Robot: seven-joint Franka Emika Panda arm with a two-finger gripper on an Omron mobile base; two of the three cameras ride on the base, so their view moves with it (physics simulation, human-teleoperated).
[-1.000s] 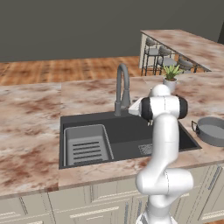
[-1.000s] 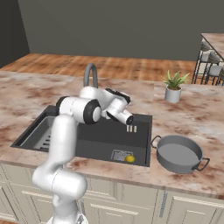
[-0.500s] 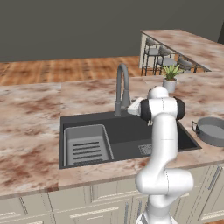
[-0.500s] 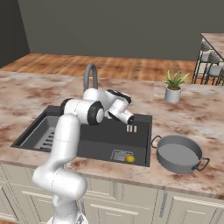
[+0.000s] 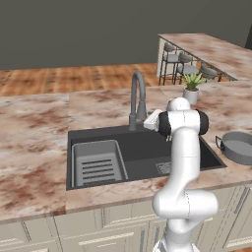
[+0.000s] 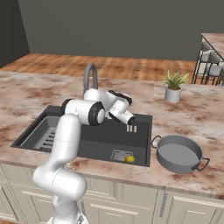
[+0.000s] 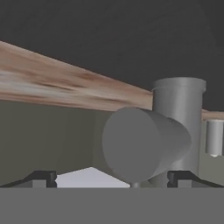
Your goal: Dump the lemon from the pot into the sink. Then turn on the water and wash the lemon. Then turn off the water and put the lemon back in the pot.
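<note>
- lemon (image 6: 129,159) sits in sink (image 6: 87,144), pot (image 6: 178,153) empty on bench
- pincer (image 7: 112,177) spread wide, empty, facing faucet (image 7: 151,138) handle
- nudge the handle squarely, gently

Legible markings: none. No text, label, brand, number or sign is showing on any surface in these views.
</note>
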